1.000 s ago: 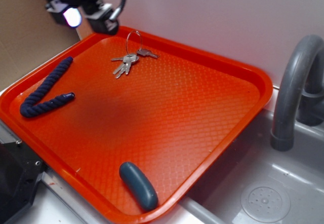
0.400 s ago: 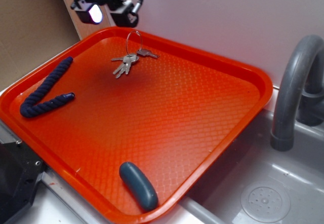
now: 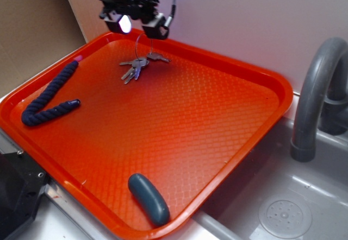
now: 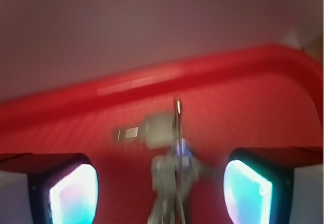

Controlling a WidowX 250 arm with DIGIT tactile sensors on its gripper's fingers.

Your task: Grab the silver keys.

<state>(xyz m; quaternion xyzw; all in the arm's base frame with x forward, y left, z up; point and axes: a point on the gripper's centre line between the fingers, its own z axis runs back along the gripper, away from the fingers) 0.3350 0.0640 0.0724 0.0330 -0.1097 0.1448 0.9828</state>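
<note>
The silver keys (image 3: 136,66) lie near the far edge of the orange tray (image 3: 217,120), several flat keys on a thin wire ring that stands up. My gripper (image 3: 137,27) hovers open just above the ring, near the tray's far rim. In the wrist view the keys (image 4: 169,171) are blurred and lie between my two glowing fingers (image 4: 73,193), with one key pointing left. My gripper (image 4: 161,191) holds nothing.
A dark blue rope (image 3: 49,96) lies at the tray's left side. A grey-blue oblong object (image 3: 148,198) lies at the tray's near edge. A grey faucet (image 3: 318,93) and sink basin (image 3: 283,207) are on the right. A white wall stands behind the tray.
My gripper has moved right along the tray's far edge, from beyond the far left corner to right above the keys. The keys have not moved.
</note>
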